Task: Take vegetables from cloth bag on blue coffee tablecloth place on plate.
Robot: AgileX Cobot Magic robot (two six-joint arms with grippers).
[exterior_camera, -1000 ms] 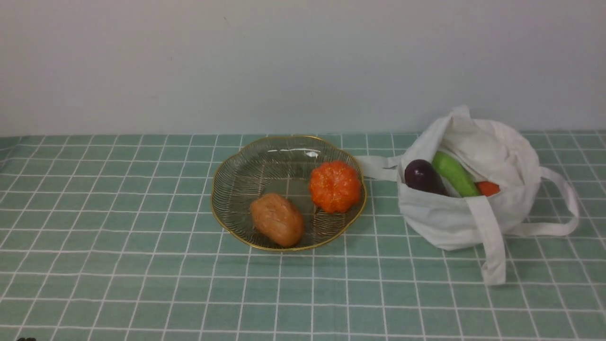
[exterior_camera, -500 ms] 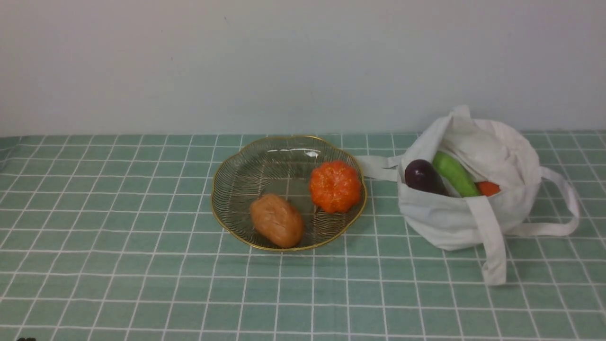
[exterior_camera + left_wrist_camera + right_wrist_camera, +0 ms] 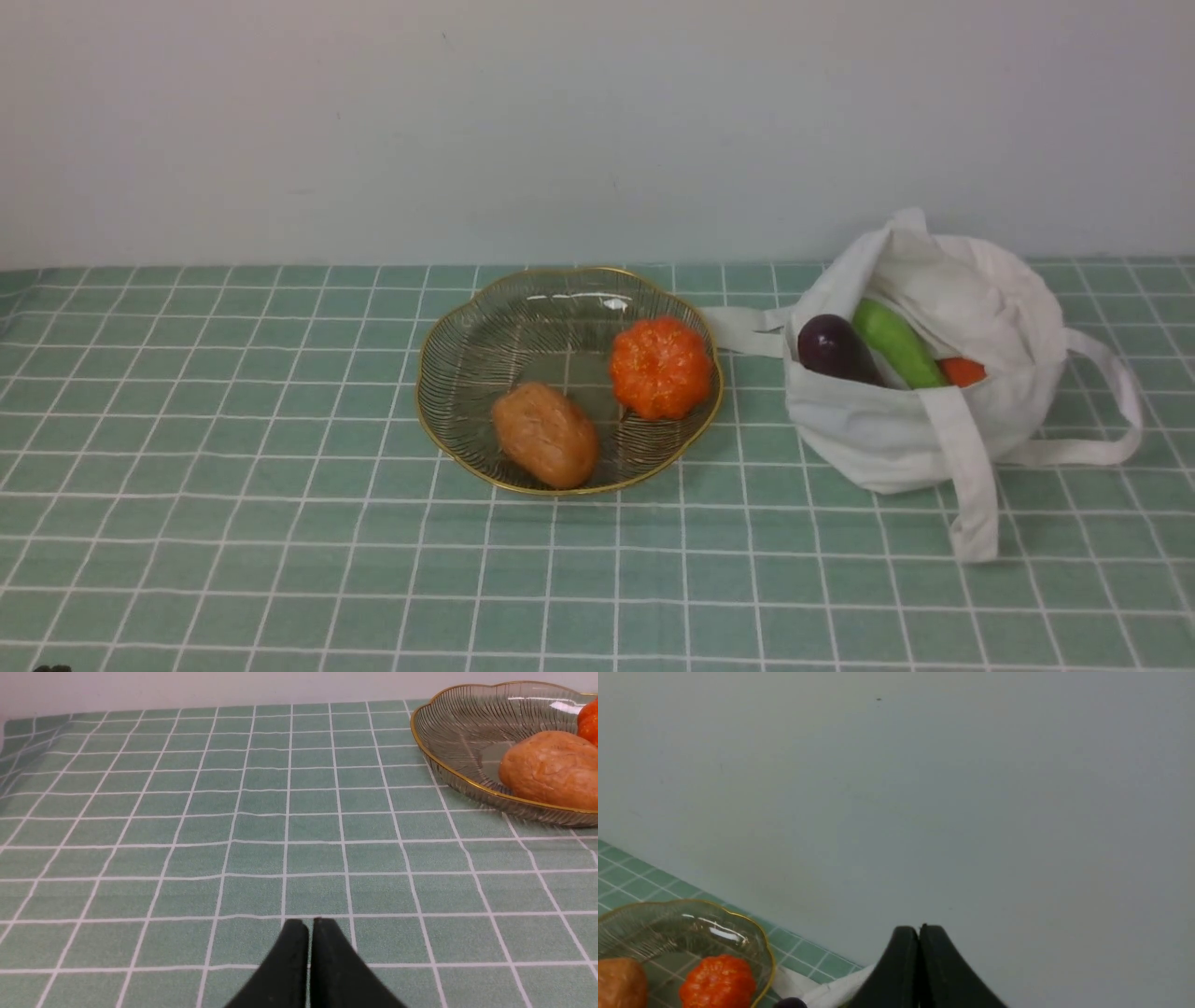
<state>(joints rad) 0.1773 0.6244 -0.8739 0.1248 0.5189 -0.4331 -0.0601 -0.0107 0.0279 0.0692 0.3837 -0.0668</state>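
The clear gold-rimmed plate (image 3: 448, 373) on the teal grid tablecloth (image 3: 233, 485) holds the brown potato (image 3: 546, 434) and the orange pumpkin (image 3: 661, 367). The white cloth bag (image 3: 896, 439) lies to its right, holding the purple eggplant (image 3: 834, 347), the green cucumber (image 3: 896, 343) and a small orange-red vegetable (image 3: 962, 371). Neither gripper shows in the front view. My left gripper (image 3: 310, 923) is shut and empty above bare cloth, with the plate (image 3: 448, 770) and potato (image 3: 546, 767) ahead to one side. My right gripper (image 3: 919, 928) is shut and empty, facing the wall, with the plate (image 3: 767, 961) and pumpkin (image 3: 718, 982) below.
A plain grey-white wall (image 3: 597, 121) rises behind the table. The bag's long strap handles (image 3: 971, 485) trail over the cloth toward the front and right. A strip of white bag fabric (image 3: 831, 991) shows beside my right gripper.
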